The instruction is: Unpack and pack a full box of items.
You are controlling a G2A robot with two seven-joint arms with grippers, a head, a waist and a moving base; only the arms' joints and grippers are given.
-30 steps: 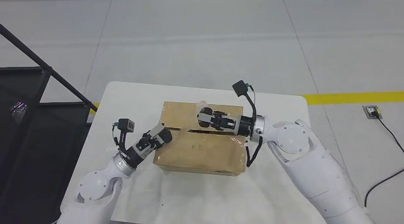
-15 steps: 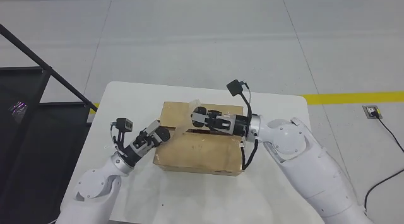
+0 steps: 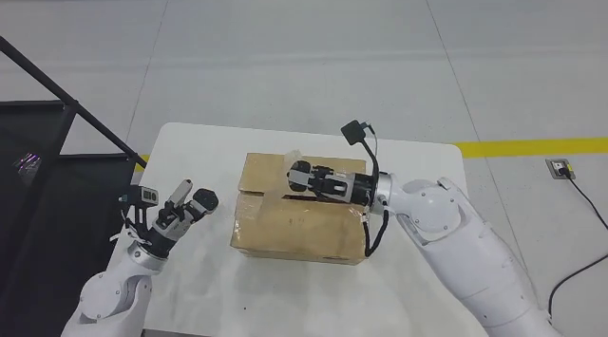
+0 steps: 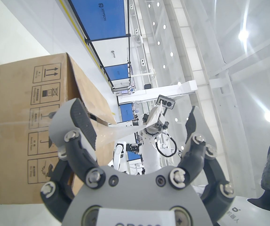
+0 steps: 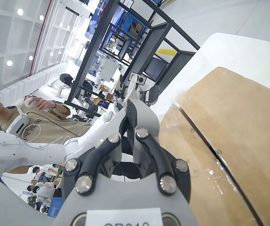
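Observation:
A brown cardboard box [image 3: 302,218] stands in the middle of the white table [image 3: 418,285], its top flaps closed along a seam [image 5: 222,156] under clear tape. My right gripper [image 3: 295,177] hovers over the box's far top edge, shut on a strip of clear tape [image 5: 130,84]. In the left wrist view this tape strip [image 4: 125,130] stretches from the box [image 4: 31,118] up to that gripper. My left gripper [image 3: 186,198] sits left of the box, apart from it, open and holding nothing [image 4: 137,123].
A black metal rack [image 3: 43,161] stands off the table's left side. Bare tabletop lies in front of the box and to its left and right. The right arm's forearm [image 3: 427,209] lies across the table's right part.
My left gripper has drawn back leftward from the box's left edge and now stands open. The right gripper shifted slightly left with the tape, then held still.

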